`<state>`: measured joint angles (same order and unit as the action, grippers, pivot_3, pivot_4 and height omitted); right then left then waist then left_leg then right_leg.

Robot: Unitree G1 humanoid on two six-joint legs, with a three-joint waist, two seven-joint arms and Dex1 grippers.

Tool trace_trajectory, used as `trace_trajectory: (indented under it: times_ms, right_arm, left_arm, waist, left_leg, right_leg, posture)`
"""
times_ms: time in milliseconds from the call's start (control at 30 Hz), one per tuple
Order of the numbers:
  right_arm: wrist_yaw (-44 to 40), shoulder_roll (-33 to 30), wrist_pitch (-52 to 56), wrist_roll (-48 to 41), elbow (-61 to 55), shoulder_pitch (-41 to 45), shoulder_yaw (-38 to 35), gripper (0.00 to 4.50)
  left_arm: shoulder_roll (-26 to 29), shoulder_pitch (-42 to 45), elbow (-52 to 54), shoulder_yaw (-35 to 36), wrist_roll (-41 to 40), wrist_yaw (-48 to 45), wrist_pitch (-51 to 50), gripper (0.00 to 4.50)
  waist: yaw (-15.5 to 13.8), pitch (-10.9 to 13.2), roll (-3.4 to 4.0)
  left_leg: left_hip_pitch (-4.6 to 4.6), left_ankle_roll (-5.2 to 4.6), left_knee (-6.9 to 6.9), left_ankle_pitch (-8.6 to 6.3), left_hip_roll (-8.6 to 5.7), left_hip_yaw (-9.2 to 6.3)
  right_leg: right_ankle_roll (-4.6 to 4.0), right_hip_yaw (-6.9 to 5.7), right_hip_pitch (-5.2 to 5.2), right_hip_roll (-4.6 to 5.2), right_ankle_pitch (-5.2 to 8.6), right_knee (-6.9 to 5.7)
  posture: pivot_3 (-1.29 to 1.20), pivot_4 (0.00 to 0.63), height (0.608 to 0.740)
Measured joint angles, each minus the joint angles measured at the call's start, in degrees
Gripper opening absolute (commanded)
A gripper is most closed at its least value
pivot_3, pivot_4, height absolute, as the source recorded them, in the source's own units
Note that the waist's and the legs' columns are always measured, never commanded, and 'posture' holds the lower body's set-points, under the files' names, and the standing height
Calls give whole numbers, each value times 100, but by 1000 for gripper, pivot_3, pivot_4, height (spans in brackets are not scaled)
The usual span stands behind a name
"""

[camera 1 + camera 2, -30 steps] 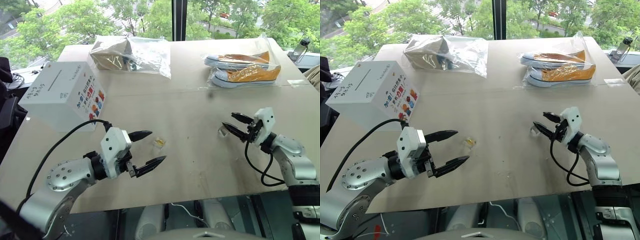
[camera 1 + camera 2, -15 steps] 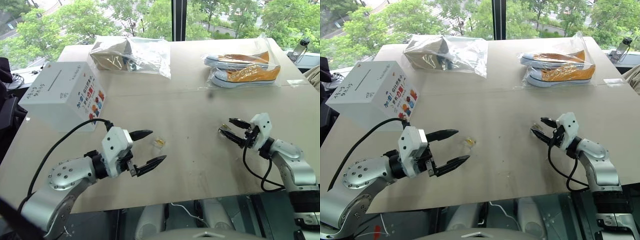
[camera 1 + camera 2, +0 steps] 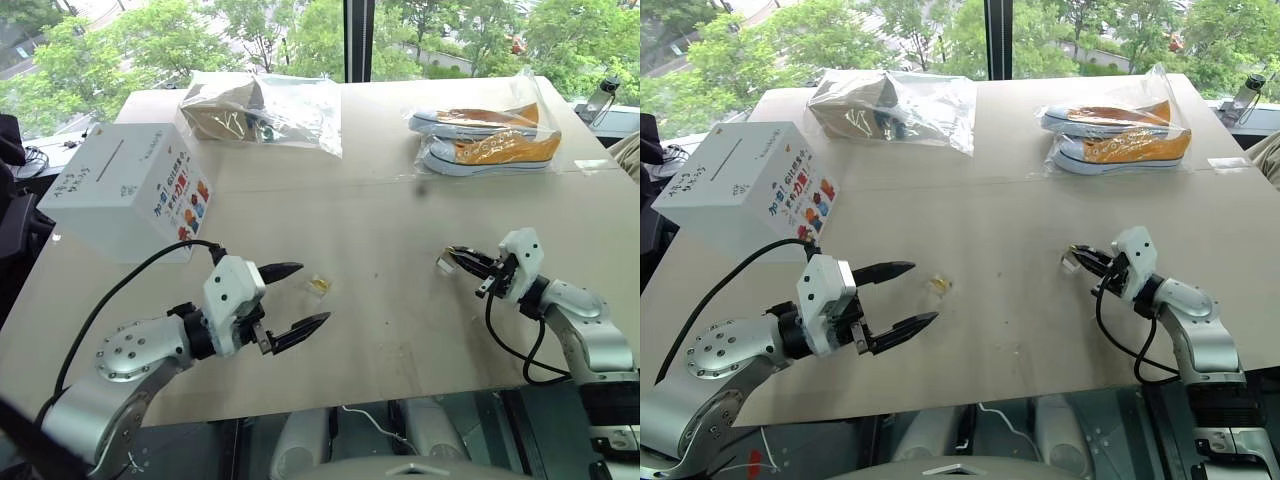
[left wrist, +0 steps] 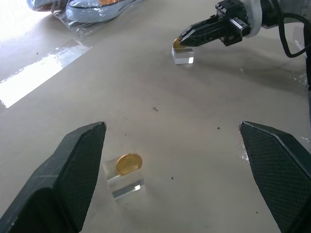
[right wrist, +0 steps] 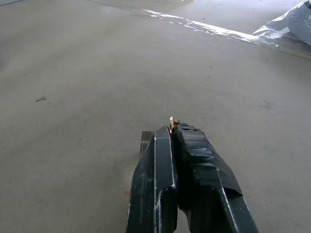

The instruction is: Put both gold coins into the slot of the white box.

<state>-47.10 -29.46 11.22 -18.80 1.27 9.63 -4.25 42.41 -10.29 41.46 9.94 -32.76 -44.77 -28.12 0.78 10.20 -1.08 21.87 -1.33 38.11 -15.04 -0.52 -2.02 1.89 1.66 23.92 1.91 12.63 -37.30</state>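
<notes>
Left end effector (image 3: 290, 300) spread wide just short of a gold coin (image 4: 128, 163) upright in its clear holder (image 4: 124, 183), right end effector (image 3: 1077, 257) pinched on the other coin (image 5: 171, 124), white box (image 3: 128, 190) at the desk's (image 3: 380, 300) far left, slot (image 3: 104, 159) on top

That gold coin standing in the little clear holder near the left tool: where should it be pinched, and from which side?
Pinch the gold coin across its two flat faces, on the upper half standing proud of the clear holder. It stands on edge, so probably come level along the table, as the open left tool already points, one finger per face.
</notes>
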Motion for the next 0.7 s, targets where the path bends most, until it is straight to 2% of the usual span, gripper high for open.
trace_trajectory:
  times_ms: [167,367,467,700]
  right_arm:
    - [7,20,222,-211,-26,0,-74,56]
    - [57,176,1160,-1200,-472,85,-367,56]
    - [202,302,1726,-1737,-772,215,-488,56]
    - [1139,1080,3464,-3917,-1788,862,-553,56]
  left_arm:
    - [-50,-14,-12,4,0,14,2,4500]
    - [-594,191,-58,111,-579,337,-104,4500]
    - [-849,388,-110,171,-1071,658,-334,4500]
    - [-2105,1313,-531,144,-3087,1887,-835,4500]
  waist:
    - [-1,0,0]
    - [2,0,1]
    - [-3,0,0]
    - [-2,0,0]
  left_leg:
    - [0,0,0,0,0,0]
    - [0,0,1,0,1,-2]
    - [0,0,2,0,1,-6]
    - [4,0,9,0,-1,-13]
  right_leg:
    - [0,0,-1,0,0,0]
    - [8,1,-1,4,-6,-1]
    - [17,-3,-1,2,-11,-2]
    - [20,-7,-2,1,-14,-7]
  posture:
    - [0,150,740]
    - [0,150,740]
    - [0,150,740]
    - [0,150,740]
